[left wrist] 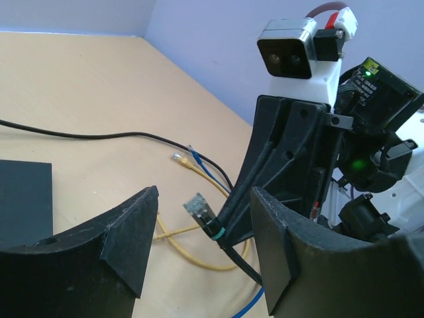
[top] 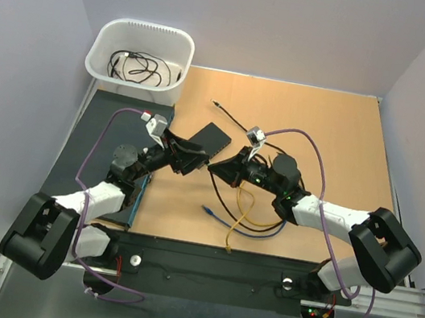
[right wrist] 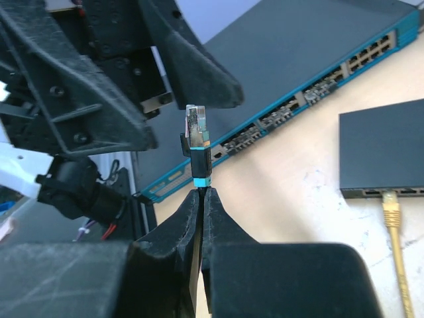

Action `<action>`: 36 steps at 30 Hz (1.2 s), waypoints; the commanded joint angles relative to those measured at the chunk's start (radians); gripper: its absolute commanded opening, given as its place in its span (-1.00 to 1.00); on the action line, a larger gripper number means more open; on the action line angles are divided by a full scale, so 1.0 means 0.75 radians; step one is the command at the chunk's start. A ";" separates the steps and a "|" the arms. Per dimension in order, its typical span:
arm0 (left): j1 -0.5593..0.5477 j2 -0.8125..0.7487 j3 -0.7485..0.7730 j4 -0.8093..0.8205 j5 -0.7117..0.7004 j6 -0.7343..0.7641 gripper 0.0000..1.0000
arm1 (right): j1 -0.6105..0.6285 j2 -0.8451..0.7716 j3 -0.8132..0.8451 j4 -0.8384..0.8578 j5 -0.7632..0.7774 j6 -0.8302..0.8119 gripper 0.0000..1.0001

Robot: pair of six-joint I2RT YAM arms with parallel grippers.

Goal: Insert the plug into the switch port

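Pinching the upright plug [right wrist: 197, 129] by its boot end, right gripper [right wrist: 201, 194] clamped tight. Straddling it with the left gripper [left wrist: 205, 193], spread wide. Switch port [right wrist: 411, 191] well off to the right gripper's right.

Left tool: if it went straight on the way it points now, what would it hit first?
Most likely the plug, which the right tool holds up in line with the gap between the left tool's open fingers. The right tool's own fingers lie just behind it. Exact depth is unclear.
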 commanded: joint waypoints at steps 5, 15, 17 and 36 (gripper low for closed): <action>-0.008 0.001 0.025 0.106 0.005 0.040 0.16 | -0.011 -0.005 0.013 0.168 -0.135 0.074 -0.99; -0.008 -0.020 0.007 0.079 0.048 0.056 -0.94 | -0.016 0.046 0.033 0.233 -0.129 0.125 -0.99; -0.008 -0.036 0.013 0.024 0.028 0.054 -1.00 | -0.018 0.040 0.029 0.233 -0.100 0.123 -0.95; -0.031 -0.061 0.367 -1.056 -0.449 -0.165 -1.00 | 0.285 -0.189 0.371 -0.836 0.902 -0.590 0.29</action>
